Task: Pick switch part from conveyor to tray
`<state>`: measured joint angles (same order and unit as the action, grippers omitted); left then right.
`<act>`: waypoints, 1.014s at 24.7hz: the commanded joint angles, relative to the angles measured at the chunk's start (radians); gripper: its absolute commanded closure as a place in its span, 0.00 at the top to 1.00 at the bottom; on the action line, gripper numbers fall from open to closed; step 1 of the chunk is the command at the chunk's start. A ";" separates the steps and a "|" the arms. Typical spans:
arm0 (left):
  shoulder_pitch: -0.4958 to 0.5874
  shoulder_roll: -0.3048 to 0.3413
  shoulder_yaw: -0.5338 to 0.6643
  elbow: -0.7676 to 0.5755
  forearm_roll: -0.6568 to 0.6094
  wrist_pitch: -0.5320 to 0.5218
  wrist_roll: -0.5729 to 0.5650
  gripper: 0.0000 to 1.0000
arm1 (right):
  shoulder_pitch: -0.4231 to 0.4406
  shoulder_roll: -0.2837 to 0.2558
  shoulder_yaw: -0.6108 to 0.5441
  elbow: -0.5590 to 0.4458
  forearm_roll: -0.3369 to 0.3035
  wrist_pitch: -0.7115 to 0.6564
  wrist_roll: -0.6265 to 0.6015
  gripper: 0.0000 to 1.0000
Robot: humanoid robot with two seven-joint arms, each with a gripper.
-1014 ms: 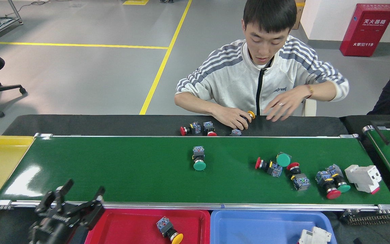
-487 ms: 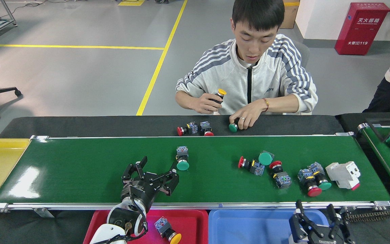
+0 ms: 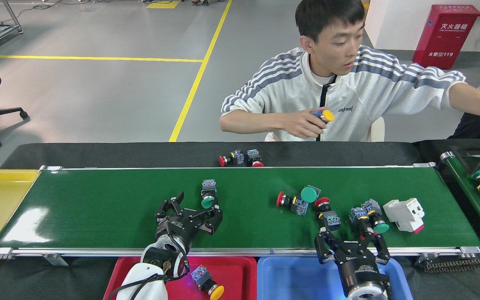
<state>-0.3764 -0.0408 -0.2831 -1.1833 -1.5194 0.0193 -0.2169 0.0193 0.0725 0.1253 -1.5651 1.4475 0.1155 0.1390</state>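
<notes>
My right claw has risen at lower right, spread wide; left claw wide by the green switch — nothing gripped, one switch in the red tray.

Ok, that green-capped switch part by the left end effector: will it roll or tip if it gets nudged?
The green-capped switch part lies on its side on the glossy conveyor, so it probably slides easily. Its round cap may make it swing in an arc rather than roll straight. The blocky blue-grey base should resist tipping. The left end effector looks open.
</notes>
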 commanded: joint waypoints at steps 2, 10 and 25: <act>-0.059 -0.007 0.004 0.067 -0.004 0.007 0.013 0.99 | -0.021 0.004 0.027 0.007 -0.003 0.004 0.024 0.95; -0.131 -0.016 0.015 0.198 0.008 0.064 0.019 0.22 | -0.114 0.029 0.037 0.114 -0.004 0.016 0.044 0.94; 0.409 0.131 0.019 -0.509 -0.045 -0.601 0.071 0.10 | -0.124 0.004 0.131 0.094 -0.004 0.018 0.034 0.02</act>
<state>0.0204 0.0815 -0.2705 -1.6381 -1.5619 -0.4677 -0.1422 -0.0960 0.0815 0.2499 -1.4459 1.4455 0.1486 0.1867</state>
